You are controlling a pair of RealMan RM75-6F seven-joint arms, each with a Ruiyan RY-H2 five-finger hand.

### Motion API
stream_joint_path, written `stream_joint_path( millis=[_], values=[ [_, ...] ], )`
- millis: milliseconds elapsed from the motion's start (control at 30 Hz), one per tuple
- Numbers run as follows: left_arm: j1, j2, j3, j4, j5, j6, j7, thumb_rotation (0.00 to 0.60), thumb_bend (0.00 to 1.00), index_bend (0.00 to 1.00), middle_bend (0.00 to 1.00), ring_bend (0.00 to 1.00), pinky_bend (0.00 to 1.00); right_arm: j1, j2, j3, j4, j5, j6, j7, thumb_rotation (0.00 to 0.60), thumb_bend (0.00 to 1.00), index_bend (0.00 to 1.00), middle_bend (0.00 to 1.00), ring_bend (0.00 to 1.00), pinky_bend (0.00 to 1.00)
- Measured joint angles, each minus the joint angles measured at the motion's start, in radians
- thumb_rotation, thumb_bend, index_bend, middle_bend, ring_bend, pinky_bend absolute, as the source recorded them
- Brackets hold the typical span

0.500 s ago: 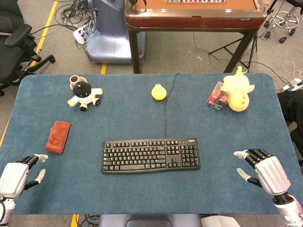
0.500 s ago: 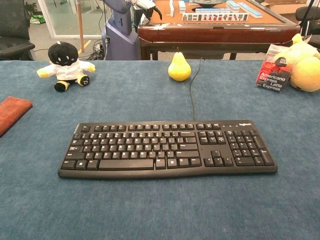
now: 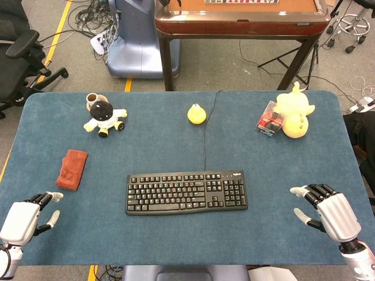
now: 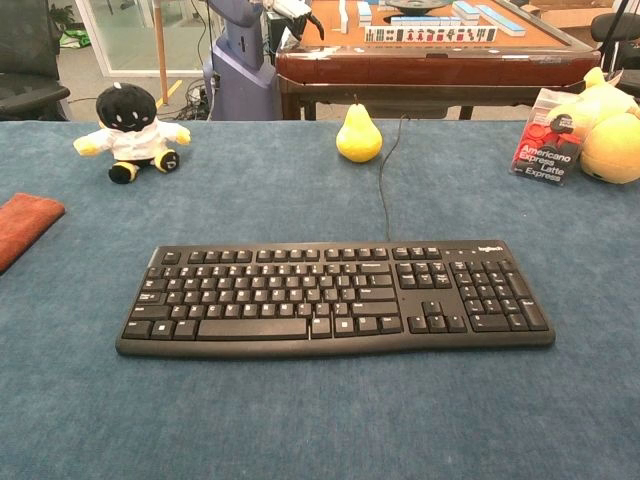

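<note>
While both hands hang empty with fingers spread, the left hand (image 3: 22,218) at the frame's lower left and the right hand (image 3: 328,212) at the lower right, the black keyboard (image 3: 186,192) lies flat at centre between them. It looks rigid, light and plastic-smooth; its two short ends seem the safest hold, minding the cable (image 3: 206,134) running toward the top edge.

Each hand (image 3: 329,212) has a silver-white shell, black fingers and white fingertips.
</note>
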Motion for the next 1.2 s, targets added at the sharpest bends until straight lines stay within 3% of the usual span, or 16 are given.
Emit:
stream_joint_path(
  millis=[100,200,267,400,567,767,1200],
  values=[
    [-0.006,-0.001,-0.001,-0.007,0.006,-0.002,-0.004,0.600,0.35,0.37,0.43,0.53,0.68,0.003,0.007,0.004,0.000,0.012,-0.011,0.017,0.600,0.22,0.38,0.47,0.41,0.54],
    [-0.019,0.000,0.003,-0.015,0.021,-0.014,-0.026,0.600,0.35,0.37,0.45,0.61,0.78,0.002,0.013,0.006,-0.003,0.018,-0.015,0.023,0.600,0.22,0.38,0.47,0.41,0.55],
    [-0.030,0.000,0.008,-0.019,0.034,-0.027,-0.035,0.600,0.35,0.36,0.52,0.67,0.87,-0.002,0.014,0.008,-0.004,0.017,-0.006,0.025,0.600,0.22,0.38,0.48,0.41,0.55],
    [-0.060,0.007,0.011,-0.040,0.061,-0.051,-0.041,0.600,0.35,0.36,0.83,0.83,0.99,-0.010,0.014,0.014,-0.003,0.023,0.005,0.026,0.600,0.22,0.38,0.49,0.41,0.57],
    [-0.093,0.035,0.017,-0.095,0.071,-0.104,-0.044,0.600,0.38,0.33,0.95,0.92,1.00,-0.010,0.013,0.016,-0.005,0.027,-0.008,0.019,0.600,0.22,0.38,0.50,0.41,0.57],
    [-0.148,0.075,0.019,-0.178,0.065,-0.203,-0.015,0.600,0.50,0.34,1.00,0.98,1.00,-0.008,0.014,0.018,-0.010,0.022,-0.013,0.011,0.600,0.22,0.38,0.51,0.41,0.58],
    [-0.261,0.105,0.011,-0.303,-0.034,-0.433,0.202,0.600,0.52,0.16,1.00,0.98,1.00,-0.007,0.025,0.023,-0.020,0.011,-0.010,0.013,0.600,0.22,0.38,0.51,0.42,0.58]
  ],
)
